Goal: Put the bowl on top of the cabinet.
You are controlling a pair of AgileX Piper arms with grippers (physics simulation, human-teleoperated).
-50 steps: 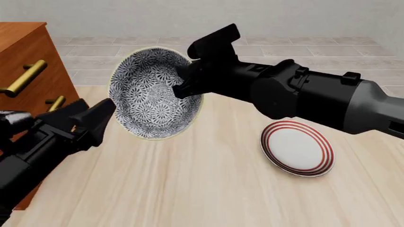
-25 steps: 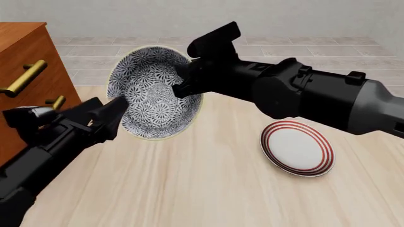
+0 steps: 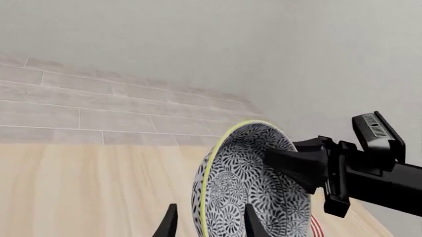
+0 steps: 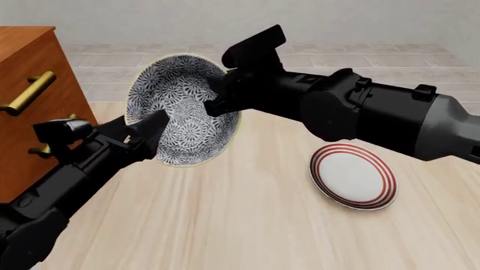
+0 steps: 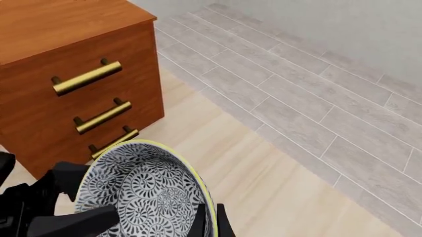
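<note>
Straddling the bowl point(image 3: 247, 187) rim, left fingers point(image 3: 170, 224).

A: What colours does the bowl point(image 4: 182, 109) have?

B: A dense dark blue-and-white floral pattern inside and out, with a pale yellowish rim.

A: And the plate point(image 4: 352, 175)?

B: White, with red rings running round its edge.

A: The cabinet point(image 5: 74, 74)?

B: Reddish-brown wood with a faint grain, and three brass-coloured bar handles.

A: The arms?

B: Both are black; the right one turns grey farther back. The left gripper point(image 4: 150, 130) and right gripper point(image 4: 217, 93) are black too.

A: What about the surface point(image 4: 248, 225)?

B: Pale beige wood with fine streaks of grain. Beyond its far edge the floor point(image 5: 310, 94) is light grey tile with darker joints, and the wall is plain off-white.
</note>
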